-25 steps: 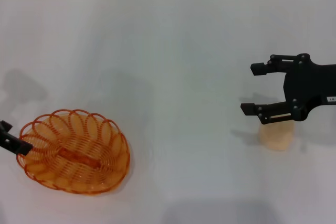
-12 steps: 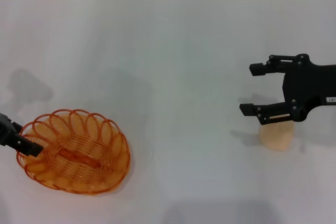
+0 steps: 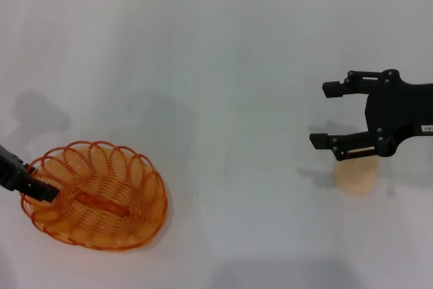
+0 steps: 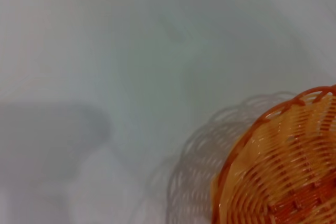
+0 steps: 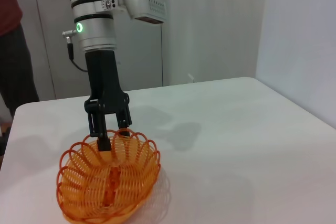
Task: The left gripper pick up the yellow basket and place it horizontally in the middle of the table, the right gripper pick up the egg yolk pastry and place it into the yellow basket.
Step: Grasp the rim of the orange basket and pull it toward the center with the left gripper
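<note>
The white table point(image 3: 223, 65) carries the yellow basket point(image 3: 95, 194) at its near left; the left gripper point(image 5: 107, 129) straddles the basket's rim, fingers apart. The right gripper point(image 3: 333, 114) hangs spread above the egg yolk pastry point(image 3: 356, 176). Pale wall panels point(image 5: 210, 24) stand behind.

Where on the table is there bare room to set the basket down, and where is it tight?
The broad middle of the table, between the yellow basket and the right gripper, is bare, as is the far strip. It is tight at the left near corner, where the left gripper meets the basket rim, and around the egg yolk pastry under the right gripper's open fingers.
</note>
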### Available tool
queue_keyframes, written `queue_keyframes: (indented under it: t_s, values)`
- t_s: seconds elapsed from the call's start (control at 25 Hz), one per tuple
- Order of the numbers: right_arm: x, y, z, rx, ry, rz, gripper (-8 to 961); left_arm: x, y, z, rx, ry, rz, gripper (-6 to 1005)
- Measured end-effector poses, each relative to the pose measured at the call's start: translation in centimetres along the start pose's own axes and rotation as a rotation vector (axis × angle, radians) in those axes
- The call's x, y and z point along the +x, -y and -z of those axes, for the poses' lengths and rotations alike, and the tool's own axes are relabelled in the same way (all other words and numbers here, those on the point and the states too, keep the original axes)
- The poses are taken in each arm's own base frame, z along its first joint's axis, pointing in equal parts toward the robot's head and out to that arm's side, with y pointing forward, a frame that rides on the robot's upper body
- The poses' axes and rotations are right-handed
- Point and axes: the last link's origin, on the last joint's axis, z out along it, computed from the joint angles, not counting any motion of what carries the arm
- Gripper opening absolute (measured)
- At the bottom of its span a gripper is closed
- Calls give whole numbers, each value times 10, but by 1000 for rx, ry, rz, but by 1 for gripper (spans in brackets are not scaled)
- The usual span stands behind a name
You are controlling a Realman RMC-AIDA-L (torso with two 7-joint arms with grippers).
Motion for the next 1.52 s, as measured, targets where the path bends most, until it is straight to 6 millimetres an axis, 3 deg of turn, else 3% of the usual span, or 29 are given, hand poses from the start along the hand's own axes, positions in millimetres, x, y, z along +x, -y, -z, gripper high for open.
queue_keyframes:
  t_s: [0.32,1.52]
  values:
    - [2,0,0,-1,-1,-2,855,-2,-1,-3,-2,-2,13,587]
    - [1,1,0,1,-2,1,854,3,1,-9,21,-27,70,589]
